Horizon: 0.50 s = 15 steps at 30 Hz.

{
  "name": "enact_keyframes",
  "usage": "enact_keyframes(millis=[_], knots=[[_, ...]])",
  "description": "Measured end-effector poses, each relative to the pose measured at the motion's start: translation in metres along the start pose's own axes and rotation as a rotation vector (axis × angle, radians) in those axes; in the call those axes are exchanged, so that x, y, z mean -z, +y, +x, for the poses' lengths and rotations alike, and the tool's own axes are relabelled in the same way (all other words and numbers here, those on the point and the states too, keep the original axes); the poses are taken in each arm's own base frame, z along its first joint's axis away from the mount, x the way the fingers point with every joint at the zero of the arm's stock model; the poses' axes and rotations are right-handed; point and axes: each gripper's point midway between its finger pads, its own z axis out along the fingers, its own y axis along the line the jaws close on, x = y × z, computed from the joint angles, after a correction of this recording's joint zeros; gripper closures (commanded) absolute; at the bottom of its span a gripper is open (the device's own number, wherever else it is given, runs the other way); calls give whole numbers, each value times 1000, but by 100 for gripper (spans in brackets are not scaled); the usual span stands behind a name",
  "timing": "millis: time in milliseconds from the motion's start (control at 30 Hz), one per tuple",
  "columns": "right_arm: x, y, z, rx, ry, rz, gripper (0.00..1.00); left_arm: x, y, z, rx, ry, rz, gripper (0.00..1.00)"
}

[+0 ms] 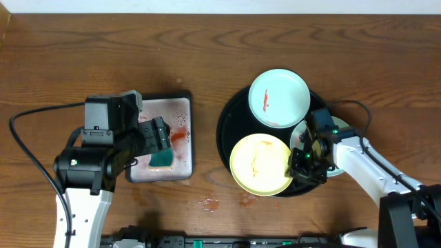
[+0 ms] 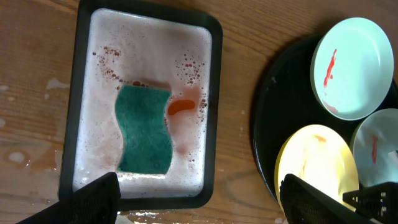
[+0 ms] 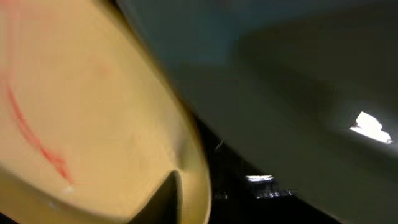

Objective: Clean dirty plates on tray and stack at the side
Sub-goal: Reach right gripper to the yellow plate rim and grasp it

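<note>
Right claw (image 1: 301, 164) at the 3 o'clock rim of the pale yellow plate (image 1: 258, 164), which lies at 7 o'clock on the round black tray (image 1: 226, 134), closure on the rim not discernible; left claw (image 1: 160, 138), wide open and empty, hangs over the green sponge (image 2: 145, 129), well apart

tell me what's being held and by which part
right gripper is at the yellow plate, at its right rim, whether closed on it not discernible; left gripper, open, holds nothing
</note>
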Motion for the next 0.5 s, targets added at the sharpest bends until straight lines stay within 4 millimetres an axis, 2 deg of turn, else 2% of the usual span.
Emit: enact_keyframes(millis=[33, 200, 367, 433, 500], knots=[[0, 1, -3, 1, -14, -4, 99, 0, 0, 0, 0, 0, 0, 18], [4, 13, -39, 91, -168, -27, 99, 0, 0, 0, 0, 0, 0, 17], [23, 34, -80, 262, -342, -42, 99, 0, 2, 1, 1, 4, -12, 18], [30, 40, -89, 311, -383, -40, 99, 0, 5, 2, 2, 7, -29, 17], [31, 40, -89, 335, -383, -29, 99, -2, 7, 2, 4, 10, -41, 17]])
